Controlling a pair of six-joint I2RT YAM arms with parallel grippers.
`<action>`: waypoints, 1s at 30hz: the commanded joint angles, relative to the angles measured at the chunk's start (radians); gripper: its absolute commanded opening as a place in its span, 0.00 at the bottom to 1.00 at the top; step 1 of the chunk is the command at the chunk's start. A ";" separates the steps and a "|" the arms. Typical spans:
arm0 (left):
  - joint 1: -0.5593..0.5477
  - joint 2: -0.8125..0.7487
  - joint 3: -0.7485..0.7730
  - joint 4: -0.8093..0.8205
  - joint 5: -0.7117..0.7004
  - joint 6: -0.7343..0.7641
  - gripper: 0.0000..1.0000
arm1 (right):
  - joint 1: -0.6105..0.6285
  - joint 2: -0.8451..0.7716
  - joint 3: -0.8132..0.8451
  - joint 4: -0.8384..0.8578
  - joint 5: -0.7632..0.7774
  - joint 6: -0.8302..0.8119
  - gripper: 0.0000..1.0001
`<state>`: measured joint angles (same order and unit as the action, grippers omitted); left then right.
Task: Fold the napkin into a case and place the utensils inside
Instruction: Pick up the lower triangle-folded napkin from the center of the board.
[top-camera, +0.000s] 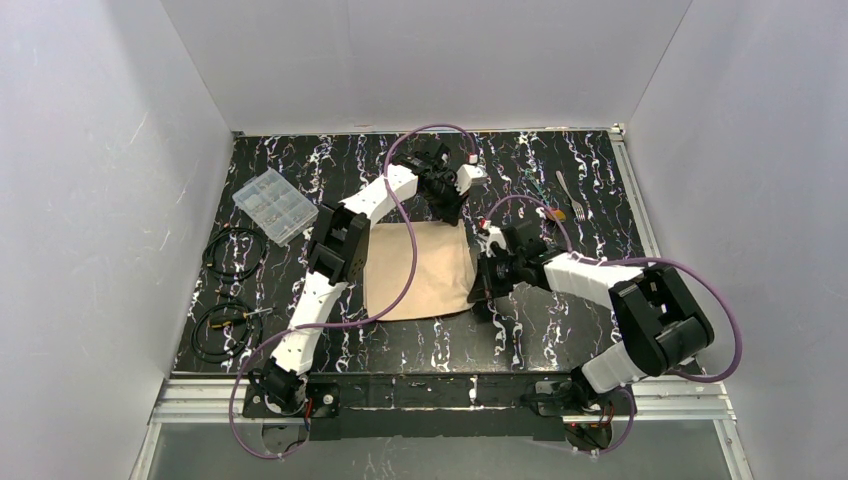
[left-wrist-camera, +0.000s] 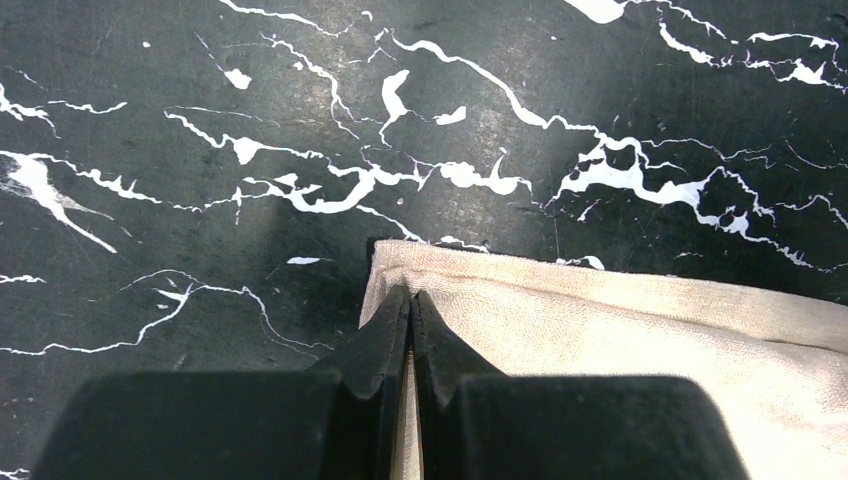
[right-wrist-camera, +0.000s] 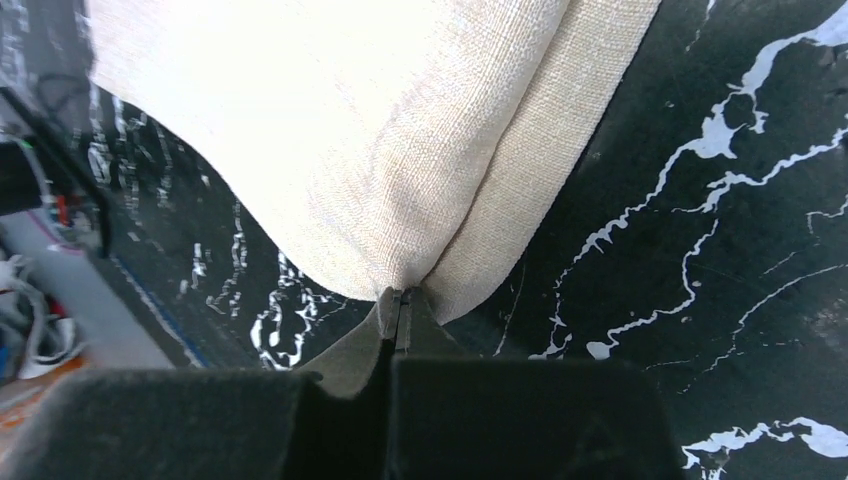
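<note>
1. At the far left a clear compartment box (top-camera: 272, 205) and coils of black cable (top-camera: 232, 252) lie on the marbled table (top-camera: 300, 160); they seem to have no part in this job.
2. The left gripper (left-wrist-camera: 412, 303) is pinched tight on the far right corner of the napkin (left-wrist-camera: 600, 340), its fingers pressed together with cloth between them; the corner sits low against the table.
3. The napkin lies mid-table between the two arms as a broad, roughly square sheet, flat over most of its area; it is not a narrow pouch.
4. The right gripper (right-wrist-camera: 397, 300) is likewise clamped on the near right corner; the cloth there looks doubled, one layer rising from the pinch over another.
5. The fork (top-camera: 568, 188) and the spoon (top-camera: 566, 212) lie at the far right of the table, just beside each other and well apart from the cloth; neither is held.
6. Judged from this, the work is early; both arms hold the right edge, probably to carry it across in a fold; shaping the case and loading both utensils remain to do.
</note>
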<state>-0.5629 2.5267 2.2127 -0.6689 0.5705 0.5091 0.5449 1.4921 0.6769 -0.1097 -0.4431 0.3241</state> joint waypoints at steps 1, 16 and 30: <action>0.018 -0.063 -0.024 0.001 -0.009 0.000 0.00 | -0.044 0.015 0.011 0.061 -0.130 0.081 0.01; 0.068 -0.132 -0.028 0.039 -0.103 -0.108 0.63 | -0.076 0.126 0.036 -0.035 -0.110 0.108 0.26; 0.167 -0.561 -0.271 0.086 -0.184 -0.160 0.98 | -0.071 -0.058 0.232 -0.157 -0.073 0.124 0.61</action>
<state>-0.4244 2.1464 2.0315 -0.6250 0.4660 0.4038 0.4717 1.4677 0.8478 -0.2333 -0.5274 0.4301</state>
